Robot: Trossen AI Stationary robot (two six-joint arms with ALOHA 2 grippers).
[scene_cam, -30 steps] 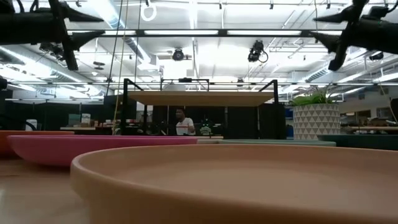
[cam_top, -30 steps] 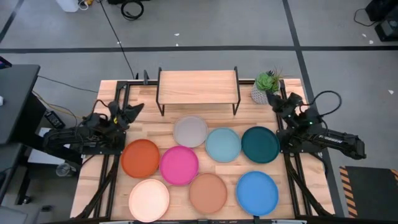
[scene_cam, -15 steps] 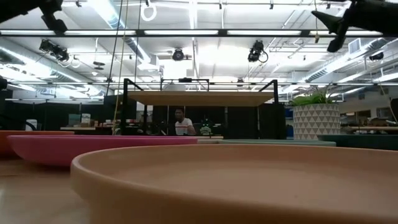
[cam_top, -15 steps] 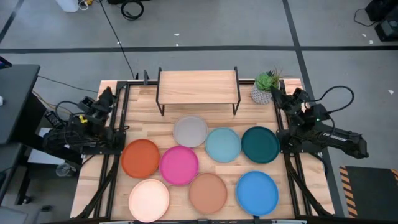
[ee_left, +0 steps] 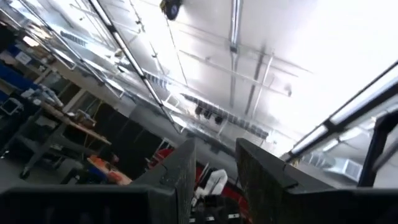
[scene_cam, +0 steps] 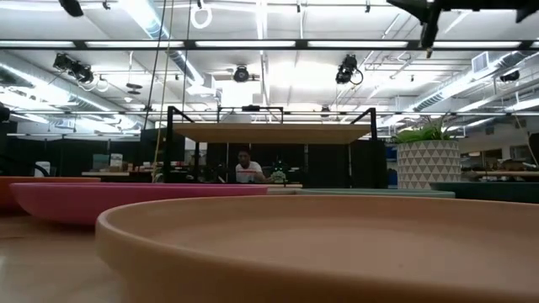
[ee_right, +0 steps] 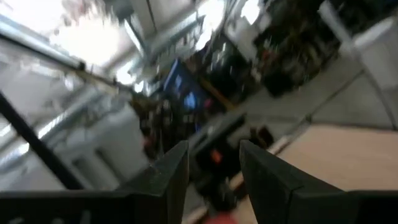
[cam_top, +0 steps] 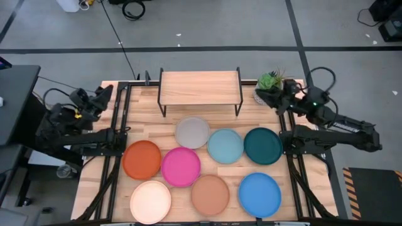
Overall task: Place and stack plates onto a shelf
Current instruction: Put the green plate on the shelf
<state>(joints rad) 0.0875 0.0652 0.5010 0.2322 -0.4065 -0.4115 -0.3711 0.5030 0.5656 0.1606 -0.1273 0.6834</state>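
Off table edges — left hand (cam_top: pixel 100 95) pulled outward, right hand (cam_top: pixel 274 94) swung over plant (cam_top: pixel 269 81); both apart.

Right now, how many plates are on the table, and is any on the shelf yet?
8, all on the table, none on the shelf: grey, light blue, teal, orange, pink, cream, tan, bright blue.

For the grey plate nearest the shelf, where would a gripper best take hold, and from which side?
Probably the rim of the grey plate on the edge facing the shelf, coming from above. It lies flat, so only the raised rim offers a pinch. That far edge is bare table; the pink plate and light blue plate crowd the near edges.
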